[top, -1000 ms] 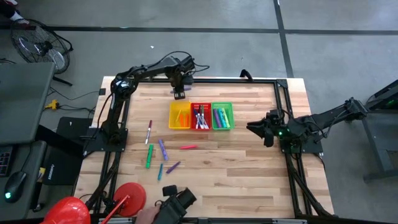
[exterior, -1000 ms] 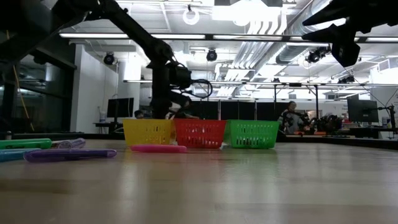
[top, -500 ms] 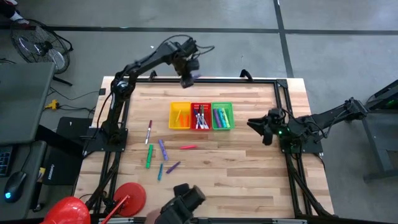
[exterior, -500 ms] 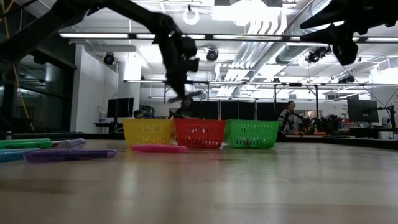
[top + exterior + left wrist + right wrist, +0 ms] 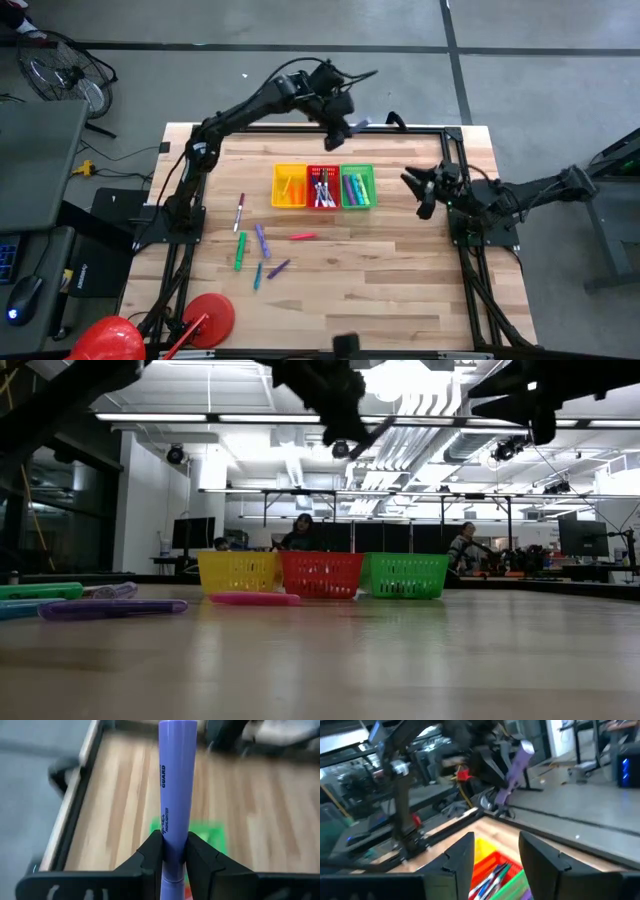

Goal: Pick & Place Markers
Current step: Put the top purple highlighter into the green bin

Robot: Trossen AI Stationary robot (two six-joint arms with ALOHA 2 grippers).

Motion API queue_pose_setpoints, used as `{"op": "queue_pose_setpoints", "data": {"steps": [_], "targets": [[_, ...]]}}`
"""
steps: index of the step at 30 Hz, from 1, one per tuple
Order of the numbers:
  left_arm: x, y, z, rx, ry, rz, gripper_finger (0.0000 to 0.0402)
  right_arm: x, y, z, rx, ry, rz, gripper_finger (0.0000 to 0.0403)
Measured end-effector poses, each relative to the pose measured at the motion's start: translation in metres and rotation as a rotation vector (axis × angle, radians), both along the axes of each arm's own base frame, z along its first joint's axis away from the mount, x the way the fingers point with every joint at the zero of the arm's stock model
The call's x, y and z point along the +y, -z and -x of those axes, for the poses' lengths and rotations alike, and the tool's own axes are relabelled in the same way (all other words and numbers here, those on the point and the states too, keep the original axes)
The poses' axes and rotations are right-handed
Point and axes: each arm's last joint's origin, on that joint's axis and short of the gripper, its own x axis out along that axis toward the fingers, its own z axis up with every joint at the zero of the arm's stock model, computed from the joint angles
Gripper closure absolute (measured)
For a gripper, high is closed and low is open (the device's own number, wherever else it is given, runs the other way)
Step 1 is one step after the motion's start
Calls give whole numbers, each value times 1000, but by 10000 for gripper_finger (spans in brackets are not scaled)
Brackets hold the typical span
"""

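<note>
Near to far, as seen from the low view. Nearest on the wooden bench [image 5: 400,270] lie the loose markers: a purple marker [image 5: 112,608] in front, a green marker [image 5: 40,590] behind it at the near-left, and a pink marker [image 5: 254,599] lying just before the baskets. From above, these form a scatter to the near-left of the baskets, with a white marker [image 5: 239,212] among them.

Behind the scatter stand three mesh baskets side by side, touching: yellow basket [image 5: 289,187], red basket [image 5: 322,187] and green basket [image 5: 357,187], each holding markers.

The right gripper [image 5: 424,194] hovers just to the right of the green basket, above the bench; its fingers [image 5: 460,857] stand apart with nothing between them.

Farthest, the left gripper [image 5: 345,127] is raised over the bench's far edge, behind the baskets, clamped on a lilac marker [image 5: 172,800]. The marker passes upright between the fingers [image 5: 151,855] in the left wrist view; in the high view its free end appears to point rightward, though it is small there.
</note>
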Motion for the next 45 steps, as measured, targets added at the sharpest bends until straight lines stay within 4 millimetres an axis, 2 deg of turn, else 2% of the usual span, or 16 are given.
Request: {"op": "queue_pose_setpoints", "data": {"steps": [2, 9, 15, 20, 30, 37, 41, 45], "targets": [[-11, -9, -8, -84, 14, -1, 347, -8, -2, -1, -7, 10, 19, 248], [-46, -21, -33, -232, 69, -3, 347, -39, -9, -1, -76, -21, 41, 214], [-59, -29, -42, -311, 75, 15, 347, -59, -15, -3, -152, -105, 79, 213], [-63, -32, -44, -341, 66, 34, 347, -73, -26, -16, -134, -164, 86, 212], [-61, -32, -44, -341, 27, 40, 348, -97, -70, -34, -127, -227, 180, 212], [-61, -35, -45, -367, 25, 57, 348, -112, -78, -49, -98, -306, 171, 215], [-61, -36, -45, -378, 24, 59, 348, -114, -80, -53, -89, -339, 178, 235], [-62, -35, -45, -376, 18, 74, 348, -113, -81, -52, -86, -332, 218, 274]]}}
